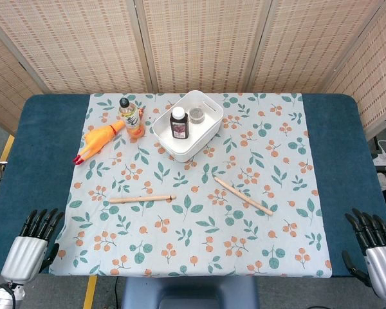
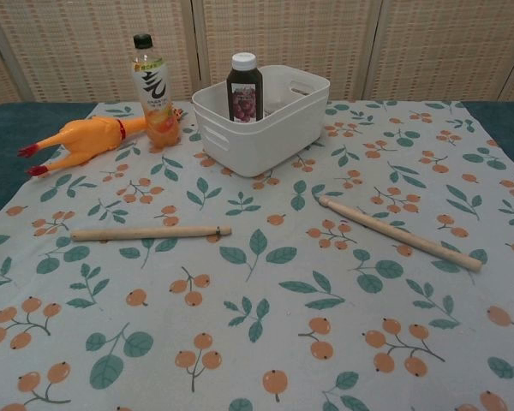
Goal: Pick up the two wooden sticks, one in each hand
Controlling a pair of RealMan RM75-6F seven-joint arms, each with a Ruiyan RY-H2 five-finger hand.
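1. Because both wooden sticks lie flat on the patterned cloth (image 1: 199,257) with bare cloth all round them, each can be approached from above without disturbing anything else – a layout that, by judgement, suits a one-stick-per-hand pickup.
2. Left stick (image 1: 142,199): ahead of the left hand (image 1: 31,243) and inward toward the table's middle, lying nearly crosswise. It is well apart from the hand.
3. Right stick (image 1: 243,195): ahead of the right hand (image 1: 376,248) and inward, lying on a diagonal with its far end nearer the white bin (image 1: 209,125). It, too, is well apart from its hand.
4. Hand state: both hands hold nothing. Fingers are extended forward and slightly separated. Neither touches the cloth's printed area.
5. Hand pose: each hand sits at the near corner of the table (image 1: 48,129) on its own side, back of the hand upward, fingertips pointing away from the robot. Only the head view shows them – the chest view contains no hand.
6. Clutter beyond the sticks, farther from both hands: the bin holding a dark bottle (image 1: 179,122), a drink bottle (image 1: 131,117) and a rubber chicken (image 1: 98,141). None obstructs either reach.
7. Task status, by judgement: grasping not yet begun.
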